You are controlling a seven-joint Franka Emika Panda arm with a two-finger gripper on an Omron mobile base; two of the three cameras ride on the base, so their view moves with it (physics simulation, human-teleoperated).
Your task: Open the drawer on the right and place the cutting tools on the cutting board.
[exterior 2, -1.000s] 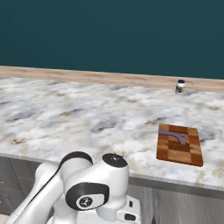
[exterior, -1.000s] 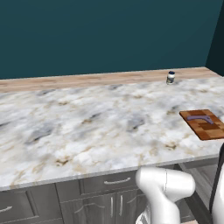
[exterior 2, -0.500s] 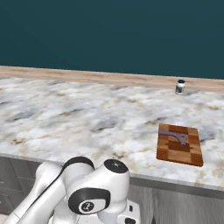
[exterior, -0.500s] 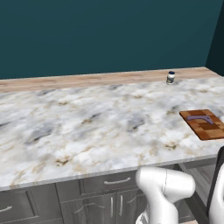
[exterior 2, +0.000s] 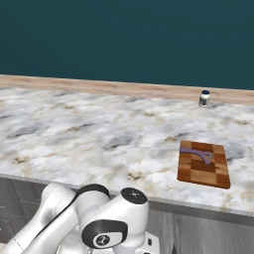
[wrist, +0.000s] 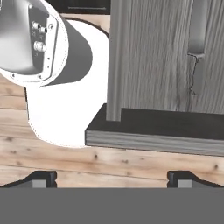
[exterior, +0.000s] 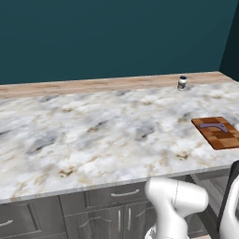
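In the hand view the gripper points down at a pale wooden floor, its two dark fingertips spread wide apart with nothing between them. Just beyond them is the open grey wood-grain drawer, seen from above, its front panel nearest them; a grey tool lies inside it. From the base cameras, the nearest thing past the arm is the row of dark grey cabinet fronts under the counter edge, with a shallow drawer front carrying a small bar handle. Above them lies the marble counter. Towards its right end rests the cutting board, checkered in reddish-brown squares, lying flat near the front edge. One slim purple cutting tool lies across the board's far part, touching it. Farther back, well apart from the board, a small dark-capped jar stands upright beside the wooden strip along the teal wall.
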